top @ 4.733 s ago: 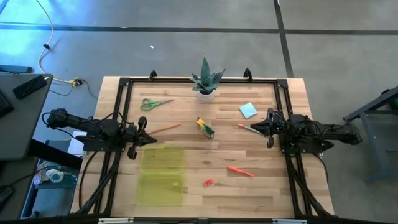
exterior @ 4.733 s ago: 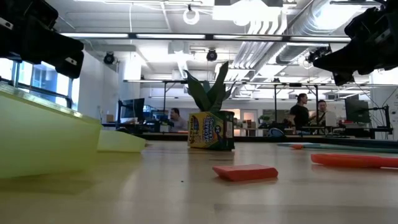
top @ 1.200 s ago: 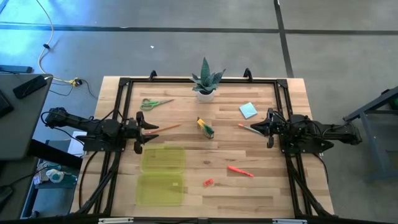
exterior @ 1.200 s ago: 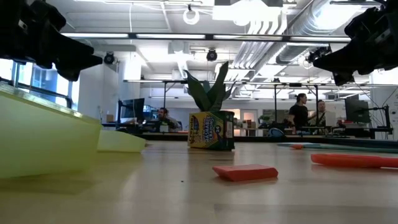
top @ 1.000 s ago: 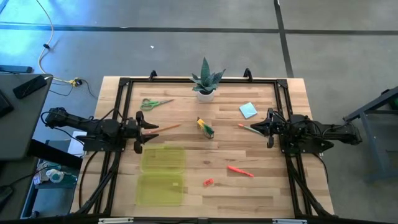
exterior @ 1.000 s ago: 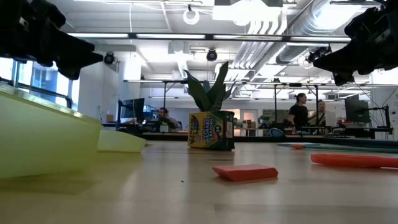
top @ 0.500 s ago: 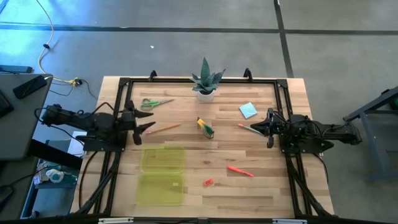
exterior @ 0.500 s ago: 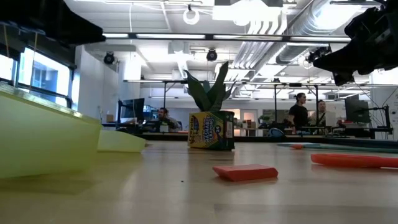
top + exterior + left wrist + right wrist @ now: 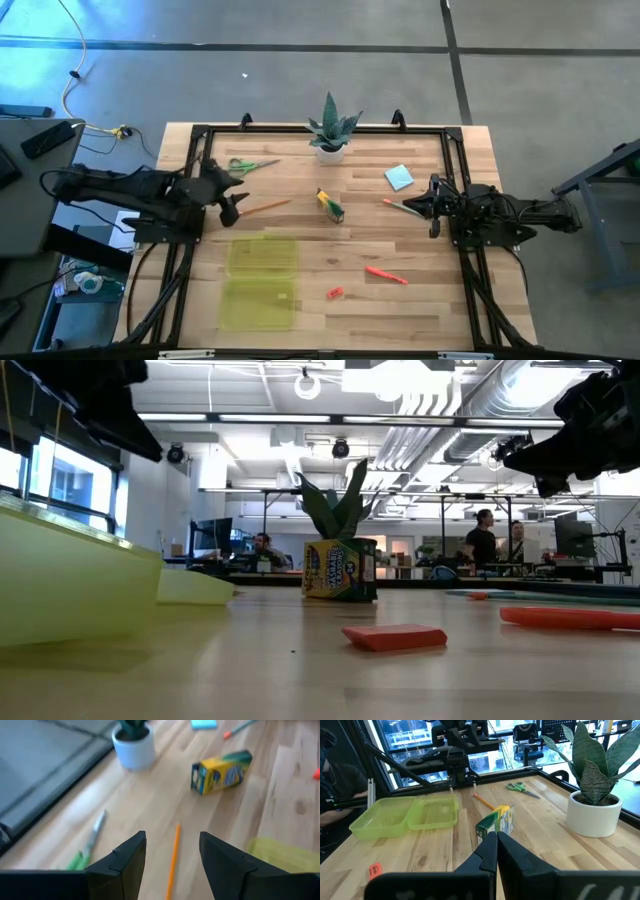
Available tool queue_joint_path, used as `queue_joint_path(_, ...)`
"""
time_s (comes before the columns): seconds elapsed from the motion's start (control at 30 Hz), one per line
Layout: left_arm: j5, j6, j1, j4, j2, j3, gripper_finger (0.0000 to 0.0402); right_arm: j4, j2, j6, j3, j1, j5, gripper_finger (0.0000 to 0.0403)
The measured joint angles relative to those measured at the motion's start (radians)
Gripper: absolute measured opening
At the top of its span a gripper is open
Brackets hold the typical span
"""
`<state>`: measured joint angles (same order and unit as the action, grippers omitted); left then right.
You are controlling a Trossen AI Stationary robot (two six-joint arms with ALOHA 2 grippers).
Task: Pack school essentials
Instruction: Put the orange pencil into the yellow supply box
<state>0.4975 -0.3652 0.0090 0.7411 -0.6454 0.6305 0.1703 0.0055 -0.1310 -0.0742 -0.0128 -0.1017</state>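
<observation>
Left gripper (image 9: pixel 232 206) is hovering open at the pencil's (image 9: pixel 264 206) nine o'clock end; right gripper (image 9: pixel 424 208) is waiting closed, empty.

Green handles are seen on the scissors (image 9: pixel 250 165), orange on the pencil (image 9: pixel 264 206), yellow-green on the crayon box (image 9: pixel 330 203), light blue on the note pad (image 9: pixel 399 178), translucent yellow-green on the case (image 9: pixel 261 281).

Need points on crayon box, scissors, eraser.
crayon box (image 9: pixel 220 770): left wrist view, middle of its yellow printed face.
scissors (image 9: pixel 250 166): high view, where green handles meet the blades.
eraser (image 9: pixel 394 637): low view, centre of its front edge.
</observation>
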Motion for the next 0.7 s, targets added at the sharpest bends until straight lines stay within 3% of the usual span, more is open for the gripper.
queue_joint_path(0.37, -0.275, -0.075, 0.212, 0.195, -0.234, 0.117, 0.0175, 0.000, 0.000, 0.000, 0.000, 0.000, 0.000, 0.0000)
queue_joint_path(0.7, -0.289, -0.037, 0.255, 0.284, -0.434, 0.118, 0.0175, 0.000, 0.000, 0.000, 0.000, 0.000, 0.000, 0.0000)
